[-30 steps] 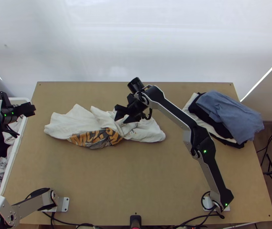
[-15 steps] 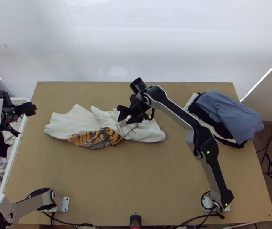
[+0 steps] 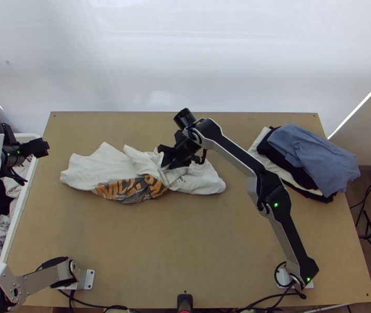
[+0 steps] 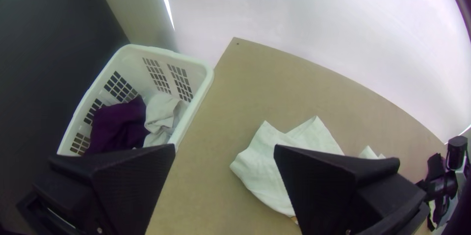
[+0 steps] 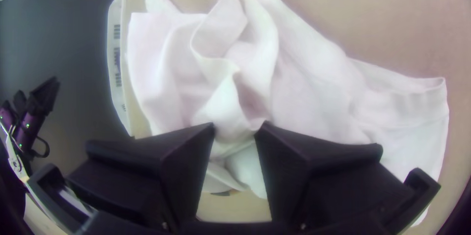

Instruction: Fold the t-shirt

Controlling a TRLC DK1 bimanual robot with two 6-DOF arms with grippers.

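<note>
purple cloth [image 4: 120, 124] (pale cloth [image 4: 162, 112] beside it) in white basket [image 4: 197, 98]

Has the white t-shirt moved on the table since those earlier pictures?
No, not visibly. Measured against the table's far edge, the white t-shirt lies bunched in the same place, both ends unshifted.
</note>
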